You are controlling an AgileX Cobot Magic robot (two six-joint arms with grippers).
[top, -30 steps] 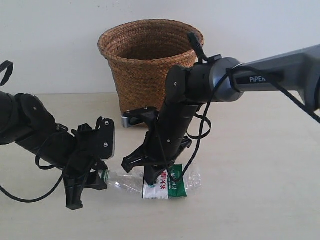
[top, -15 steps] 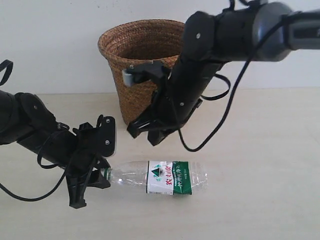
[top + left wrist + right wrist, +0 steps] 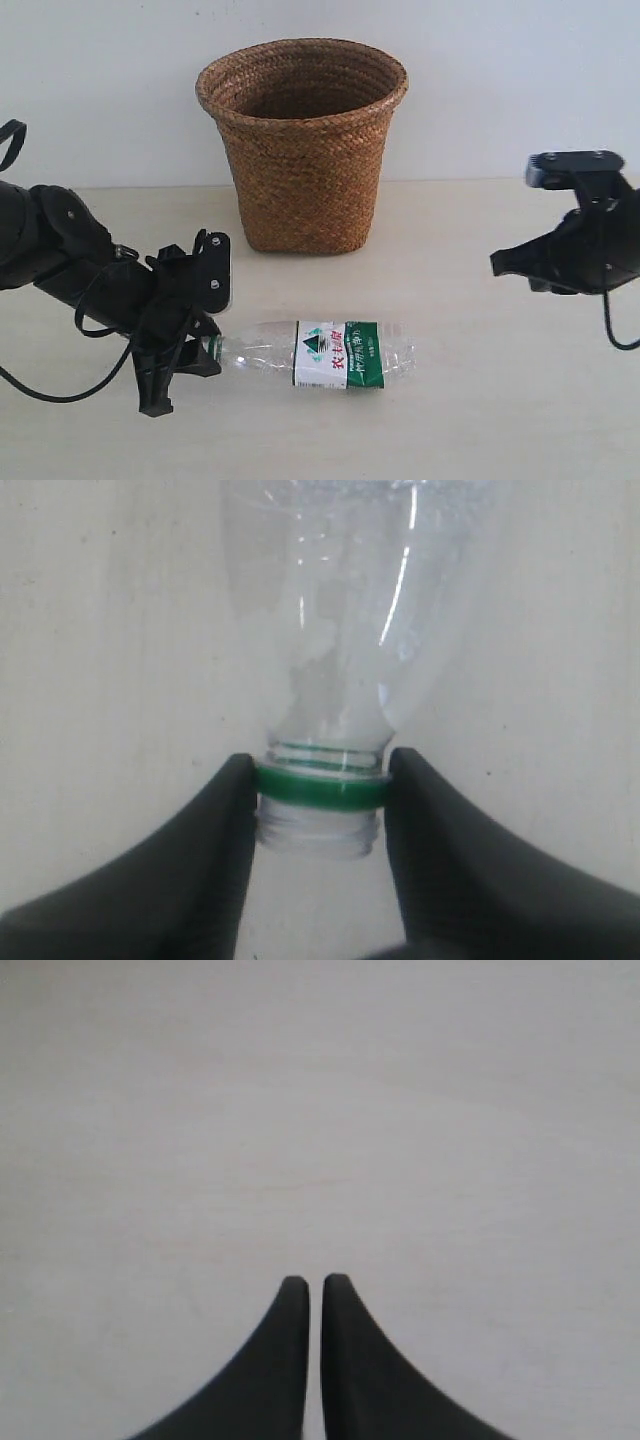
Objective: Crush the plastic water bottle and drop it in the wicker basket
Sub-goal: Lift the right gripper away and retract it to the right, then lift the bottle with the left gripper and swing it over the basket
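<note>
**Left gripper pinches the bottle neck; right gripper pressed together on nothing**

Left gripper [image 3: 203,349] sits low on the table [image 3: 500,420], and I count two grippers, one basket and one bottle on my screens.

Largest is the wicker basket [image 3: 300,170]. It stands upright behind the left gripper, off toward the right gripper's side, and touches neither. From the exterior view I see only its upper inner wall; the floor is hidden, so I cannot tell what it holds.

The right gripper [image 3: 497,263] hangs above the table well apart from the left one, past the far end of the bottle. My right wrist view shows the right gripper [image 3: 315,1285] with its fingertips pressed almost together, a hairline gap between them, and only bare table beyond.

The plastic water bottle [image 3: 335,355] lies on its side on the table, stretching from the left gripper toward the right one, base pointing at the right gripper. Its body looks round, not flattened, and it appears empty. One green-and-white label [image 3: 338,355] wraps its middle.

In the left wrist view, the left gripper [image 3: 320,792] clamps the bottle [image 3: 340,630] at its green neck ring [image 3: 320,786], one finger on each side, with the bare threaded mouth just behind the ring.
</note>
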